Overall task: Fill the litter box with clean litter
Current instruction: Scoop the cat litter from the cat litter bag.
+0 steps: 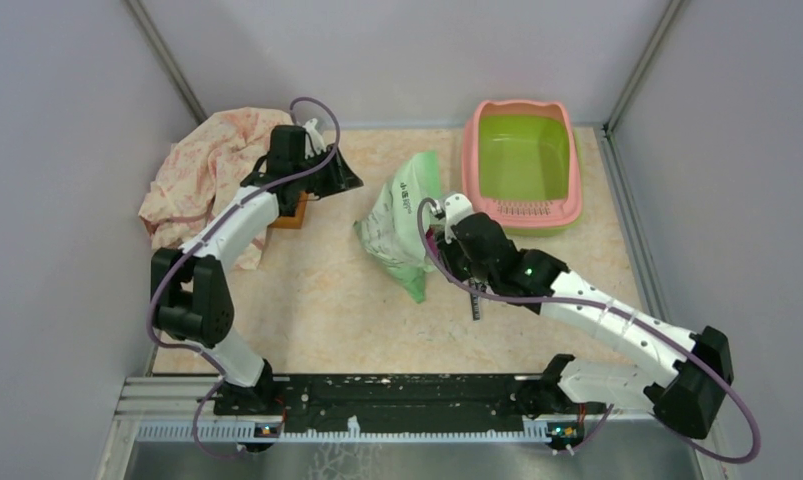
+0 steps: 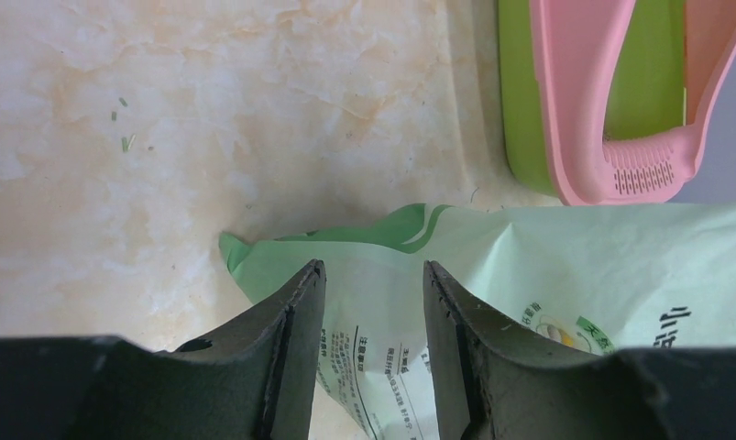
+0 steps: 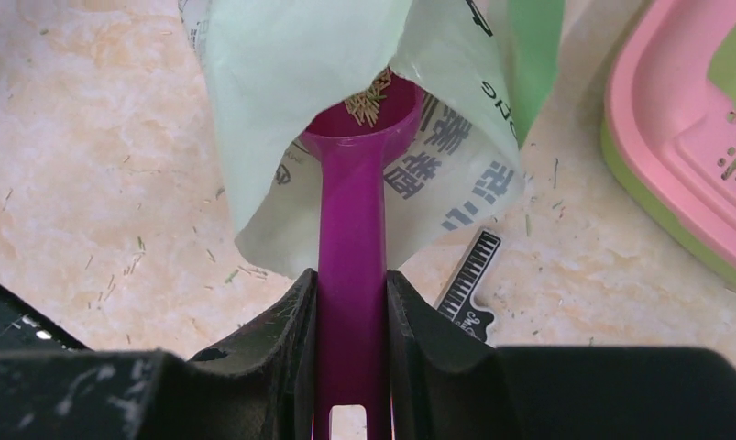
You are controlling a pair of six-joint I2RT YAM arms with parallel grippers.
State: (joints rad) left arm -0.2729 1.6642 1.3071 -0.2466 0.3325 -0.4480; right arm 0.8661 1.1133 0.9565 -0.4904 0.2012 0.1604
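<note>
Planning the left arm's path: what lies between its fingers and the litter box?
The green bag lies there, ahead of the left fingers, the litter box beyond it. The left wrist view shows this.

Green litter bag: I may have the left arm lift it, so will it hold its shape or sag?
Probably floppy: the green bag is thin, creased film draped over the purple scoop. Lifted by one corner, it would likely sag. It lies slumped, so a push may crumple it.

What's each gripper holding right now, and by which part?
The right gripper clamps the purple scoop by its handle; the left gripper is open, holding nothing.
</note>
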